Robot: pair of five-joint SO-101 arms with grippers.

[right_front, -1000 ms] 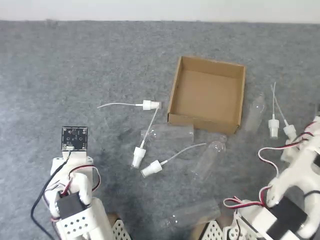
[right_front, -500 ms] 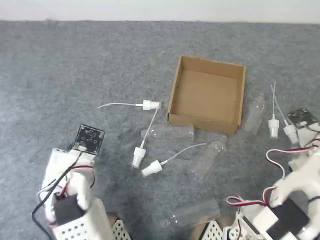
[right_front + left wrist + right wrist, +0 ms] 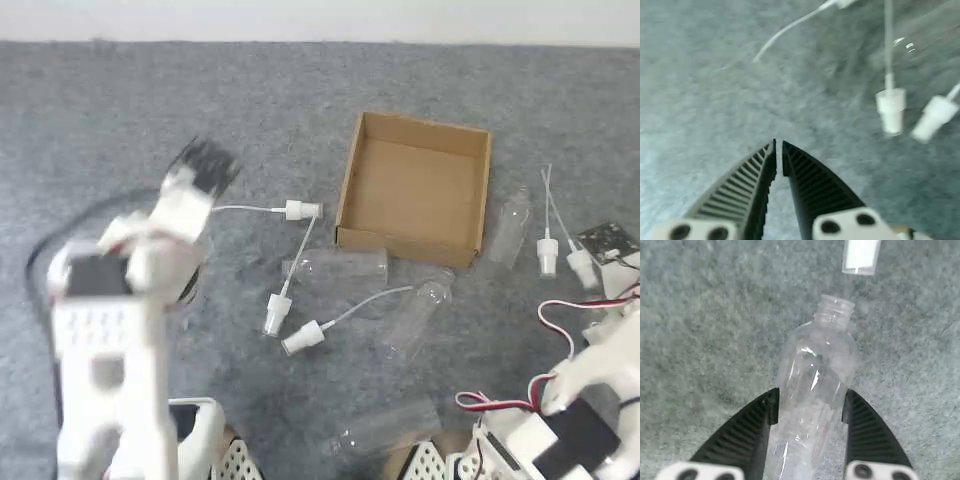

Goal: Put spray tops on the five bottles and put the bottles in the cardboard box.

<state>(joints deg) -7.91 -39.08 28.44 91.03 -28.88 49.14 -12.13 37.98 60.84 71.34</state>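
Bottle A (image 3: pixel 812 390): lies on the grey carpet (image 3: pixel 700 315), neck open. A white cap (image 3: pixel 861 256) sits just beyond the neck, apart from it. Right gripper (image 3: pixel 810 391): partly closed, one finger on either side of A's body. Cannot tell whether they touch it or stand just off.

High view: box (image 3: pixel 400 246) upright, open side up. Bottle B (image 3: pixel 335 267) lies just in front of it. Bottle C (image 3: pixel 415 315) is nearer the arms and bottle D (image 3: pixel 385 427) nearest the bases. Bottle E (image 3: pixel 510 225) lies beside the box's right wall.

Top 1 (image 3: pixel 300 210) is by the box's left front corner. Top 2 (image 3: pixel 277 313) and top 3 (image 3: pixel 303 337) lie left of B and C. Top 4 (image 3: pixel 547 255) and top 5 (image 3: pixel 580 265) are right of E.

Left gripper (image 3: pixel 778 145): narrowed to a thin slit, holding nothing, over carpet. Tops 2 and 3 lie near it.
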